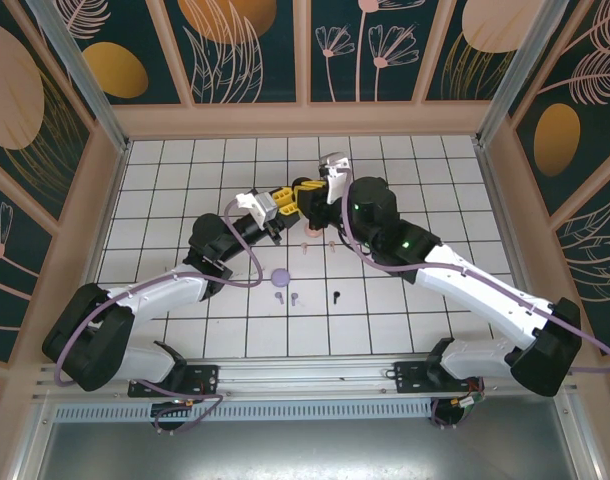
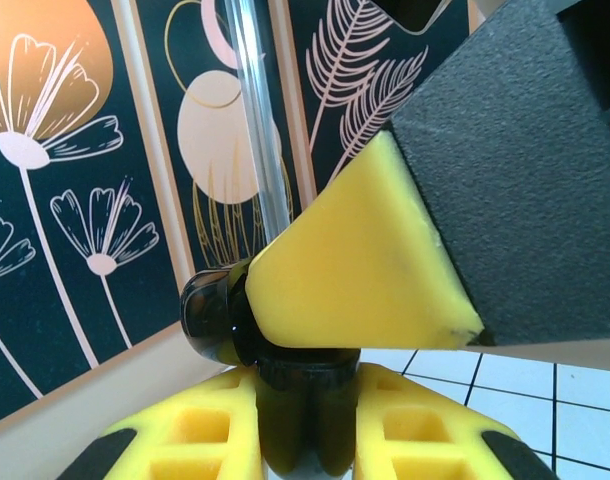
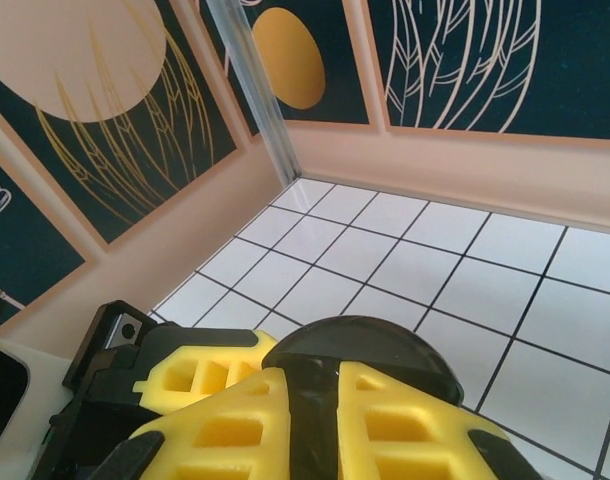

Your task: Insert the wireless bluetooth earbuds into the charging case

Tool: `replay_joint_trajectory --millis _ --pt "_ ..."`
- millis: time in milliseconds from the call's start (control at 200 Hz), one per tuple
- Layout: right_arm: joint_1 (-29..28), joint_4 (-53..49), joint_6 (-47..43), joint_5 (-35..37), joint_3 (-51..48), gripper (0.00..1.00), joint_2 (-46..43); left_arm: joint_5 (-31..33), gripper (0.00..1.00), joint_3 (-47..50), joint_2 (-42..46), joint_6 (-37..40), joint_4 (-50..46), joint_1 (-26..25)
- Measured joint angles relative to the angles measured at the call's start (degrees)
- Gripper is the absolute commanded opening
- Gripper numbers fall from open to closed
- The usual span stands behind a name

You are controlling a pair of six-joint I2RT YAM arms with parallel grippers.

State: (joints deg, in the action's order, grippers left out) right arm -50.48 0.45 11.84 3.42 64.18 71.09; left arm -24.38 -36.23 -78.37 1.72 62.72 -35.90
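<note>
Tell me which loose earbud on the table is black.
The black earbud lies alone, right of the two purple earbuds; the pink pair sits farther back.

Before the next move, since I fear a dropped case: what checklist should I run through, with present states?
1. Grip of left claw on black case: ok.
2. Grip of right claw on the same case: no, claw opening.
3. Case lid open: cannot tell.
4. black earbud lying loose, clear of both arms: ok.
5. lilac case clear of both claws: ok.
</note>
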Motion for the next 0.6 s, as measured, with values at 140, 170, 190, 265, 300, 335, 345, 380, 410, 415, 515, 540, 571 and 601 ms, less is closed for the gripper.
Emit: replay_joint_trajectory --millis 140,170,190,265,300,335,345,380,410,415,515,540,571,601 --pt "-0.94 -1.62 0.24 1.09 0.7 0.48 0.0 -0.15 0.0 -0.02 0.0 0.0 -0.42 -0.13" --pt "-1.22 -2.29 0.52 1.31 1.07 0.52 0.0 -0.2 0.0 -0.02 0.0 0.0 -0.44 -0.2" --pt "-1.36 -2.56 0.52 1.38 1.36 0.55 0.0 -0.15 0.0 -0.02 0.0 0.0 -0.35 -0.2" --pt "-1.46 -4.24 1.95 2.25 2.43 0.59 -0.48 -0.17 0.0 -0.04 0.0 -0.04 0.17 -0.24" --pt "-1.42 -5.05 2.69 2.91 2.73 0.61 -1.07 -0.13 0.0 -0.04 0.0 -0.09 0.52 -0.24" --pt "-1.31 -5.68 3.52 3.5 2.78 0.63 -1.99 0.04 0.0 -0.04 0.0 -0.26 0.83 -0.24" --pt "-1.22 -5.95 3.58 3.78 2.78 0.63 -2.34 0.04 0.0 -0.04 0.0 -0.28 0.94 -0.24" --pt "-1.01 -6.88 4.63 4.44 2.78 0.65 -3.76 0.28 0.0 -0.04 0.0 -0.44 1.2 -0.24" --pt "-0.79 -7.58 5.77 5.03 2.75 0.66 -5.27 0.46 0.0 -0.02 0.0 -0.5 1.42 -0.24" --pt "-0.76 -7.67 5.77 5.11 2.75 0.66 -5.44 0.5 0.0 -0.04 0.0 -0.52 1.49 -0.24" --pt "0.22 -9.9 9.81 7.39 2.54 0.66 -11.41 1.05 0.0 0.17 0.02 -0.74 2.21 -0.24" --pt "0.57 -10.67 11.08 8.07 2.4 0.66 -13.16 1.11 0.0 0.28 0.04 -0.85 2.25 -0.24" --pt "0.9 -11.54 12.33 8.85 2.19 0.66 -14.78 1.14 0.0 0.46 0.13 -0.87 2.27 -0.24" --pt "1.22 -12.57 13.68 9.53 1.79 0.66 -16.04 1.2 0.0 0.61 0.24 -0.9 2.27 -0.24"
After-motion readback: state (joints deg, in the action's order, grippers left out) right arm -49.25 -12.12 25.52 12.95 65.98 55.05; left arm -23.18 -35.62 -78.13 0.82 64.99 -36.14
